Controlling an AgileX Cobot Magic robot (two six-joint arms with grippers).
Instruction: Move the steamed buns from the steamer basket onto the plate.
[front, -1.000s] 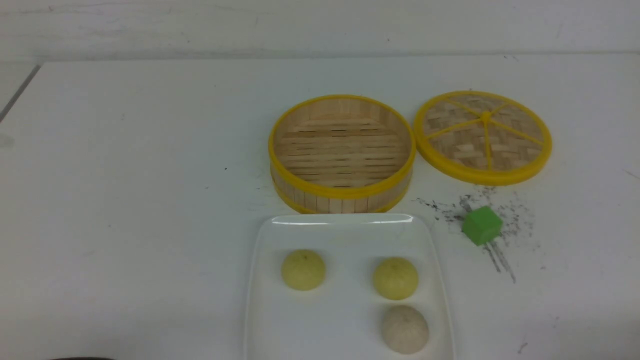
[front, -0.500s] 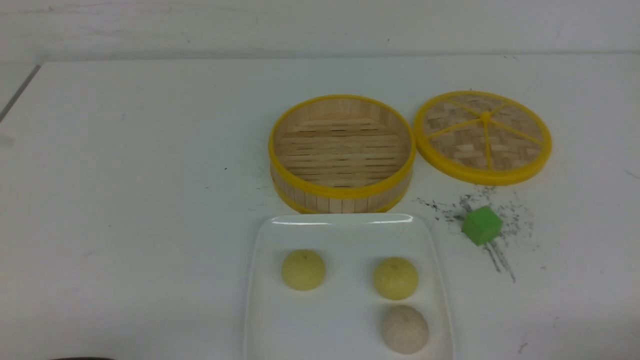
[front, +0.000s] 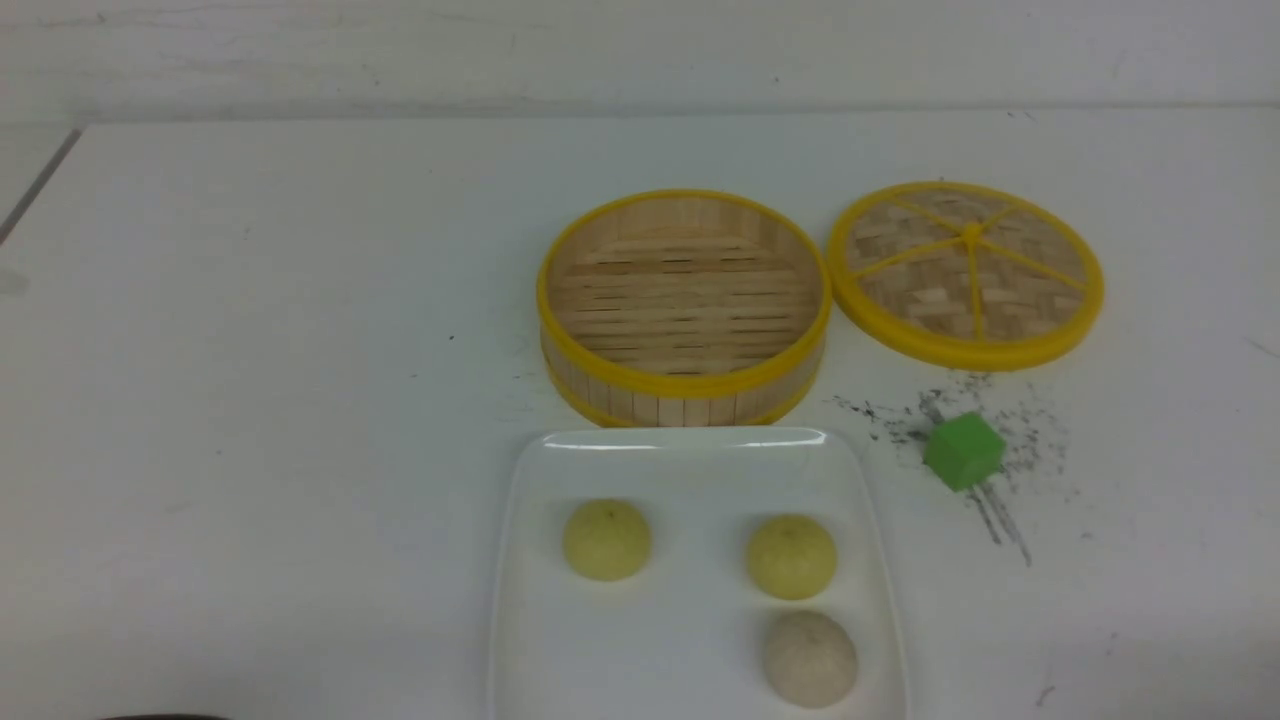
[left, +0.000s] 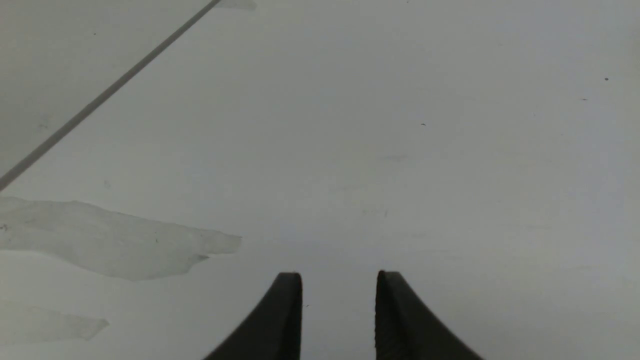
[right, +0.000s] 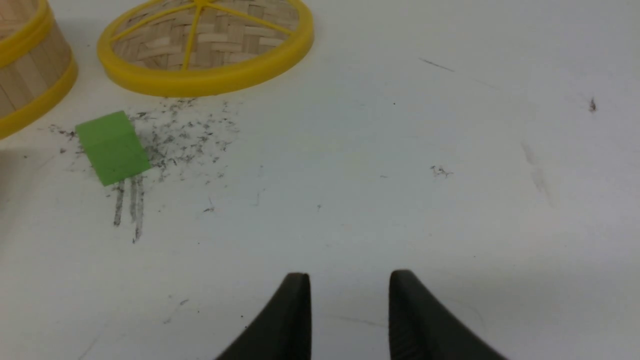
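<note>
Nothing moved | three steamed buns (front: 790, 556) on plate (front: 530, 600) | steamer basket (front: 684, 390) empty | left claw (left: 339, 280), right claw (right: 349, 280) parted, holding nothing

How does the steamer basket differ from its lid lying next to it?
The steamer basket has upright slatted walls and a floor of parallel slats; the lid is a flat woven disc crossed by yellow spokes. The basket looks somewhat wider and sits directly behind the plate; the lid lies to its right. Both are round, bamboo, yellow-rimmed and hold nothing.
</note>
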